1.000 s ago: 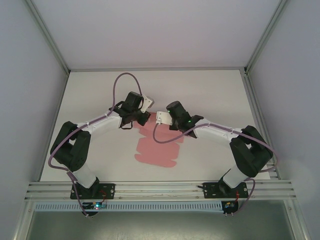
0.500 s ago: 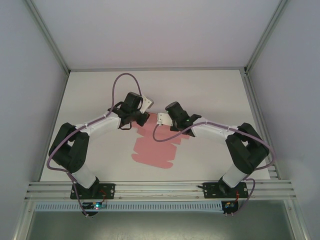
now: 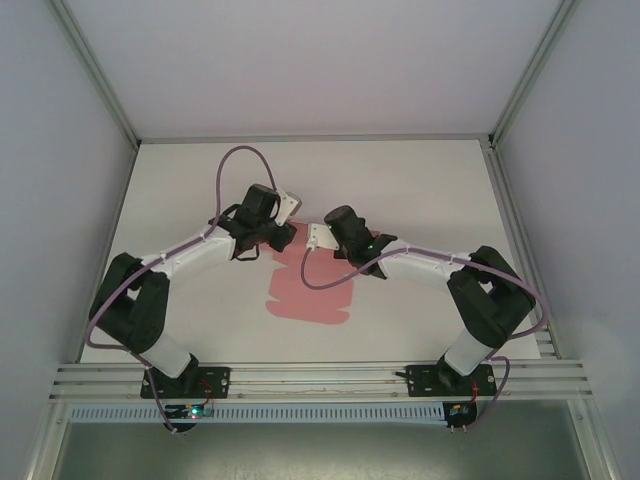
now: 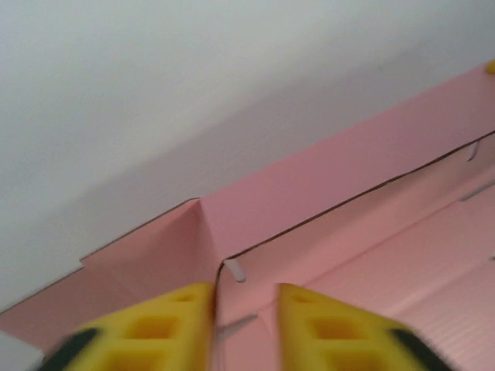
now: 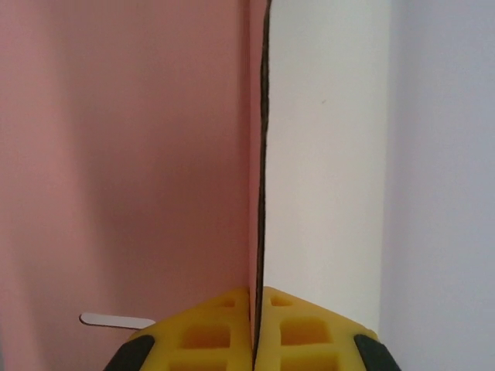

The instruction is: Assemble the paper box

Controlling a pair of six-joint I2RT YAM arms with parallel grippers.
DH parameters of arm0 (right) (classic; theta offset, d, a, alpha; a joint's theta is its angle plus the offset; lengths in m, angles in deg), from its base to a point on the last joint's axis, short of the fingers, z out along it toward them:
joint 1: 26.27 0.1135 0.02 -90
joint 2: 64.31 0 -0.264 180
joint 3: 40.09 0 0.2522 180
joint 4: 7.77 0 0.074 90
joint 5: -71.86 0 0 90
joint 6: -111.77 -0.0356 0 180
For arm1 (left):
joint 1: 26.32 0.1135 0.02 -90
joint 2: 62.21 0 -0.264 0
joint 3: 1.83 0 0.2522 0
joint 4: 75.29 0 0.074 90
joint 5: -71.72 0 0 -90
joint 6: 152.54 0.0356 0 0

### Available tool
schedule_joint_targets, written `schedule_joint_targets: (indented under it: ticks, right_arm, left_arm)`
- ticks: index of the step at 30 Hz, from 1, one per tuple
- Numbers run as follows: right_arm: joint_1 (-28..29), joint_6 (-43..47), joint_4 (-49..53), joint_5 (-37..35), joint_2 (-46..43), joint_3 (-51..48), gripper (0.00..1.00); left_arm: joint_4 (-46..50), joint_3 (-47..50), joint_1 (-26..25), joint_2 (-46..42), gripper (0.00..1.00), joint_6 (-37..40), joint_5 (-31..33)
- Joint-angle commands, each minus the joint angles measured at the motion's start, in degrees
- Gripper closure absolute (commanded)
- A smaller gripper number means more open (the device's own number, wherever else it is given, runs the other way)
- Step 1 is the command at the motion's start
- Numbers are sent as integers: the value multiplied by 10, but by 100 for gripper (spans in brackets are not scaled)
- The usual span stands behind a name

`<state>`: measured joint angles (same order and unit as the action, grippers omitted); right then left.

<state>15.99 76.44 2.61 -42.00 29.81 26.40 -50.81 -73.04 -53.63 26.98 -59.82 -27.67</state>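
Note:
The paper box (image 3: 305, 296) is a partly folded pink die-cut sheet lying mid-table, its far end under both wrists. My left gripper (image 3: 281, 238) hangs over the sheet's far left corner. In the left wrist view the left gripper (image 4: 246, 309) is open, and a raised pink flap (image 4: 309, 201) runs past it with a cut edge standing just inside the left finger (image 4: 166, 328). My right gripper (image 3: 335, 252) is at the sheet's far right part. In the right wrist view the right gripper (image 5: 256, 301) is shut on the thin edge of a pink panel (image 5: 124, 154) standing edge-on.
The white table (image 3: 420, 190) stretches behind and beside the sheet. Grey walls and metal posts (image 3: 100, 90) close it in on the left and right. An aluminium rail (image 3: 320, 378) runs along the near edge by the arm bases.
The left jaws have parted from shut to open. The right jaws have closed onto the card edge. Both wrists shifted slightly left and farther back, and the sheet slid a little with them.

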Motion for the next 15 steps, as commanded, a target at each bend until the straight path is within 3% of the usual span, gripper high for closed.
schedule_joint_targets:
  ticks: [1,2,3,7,10,15]
  right_arm:
    - [8,52,-115,-52,-29,-37,100]
    - [11,67,-133,-56,-33,-47,100]
    - [16,85,-161,-67,-33,-59,100]
    - [38,162,-317,-115,-10,-117,100]
    - [47,216,-415,-142,27,-135,100]
    - [45,214,-423,-132,28,-115,100]
  left_arm:
    - [-9,25,0,-72,64,-35,10]
    - [-7,33,2,-93,55,-44,26]
    - [-5,41,5,-117,30,-57,51]
    - [6,77,25,-202,0,-122,176]
    - [32,91,74,-230,0,-179,234]
    - [86,79,182,-204,0,-268,246]
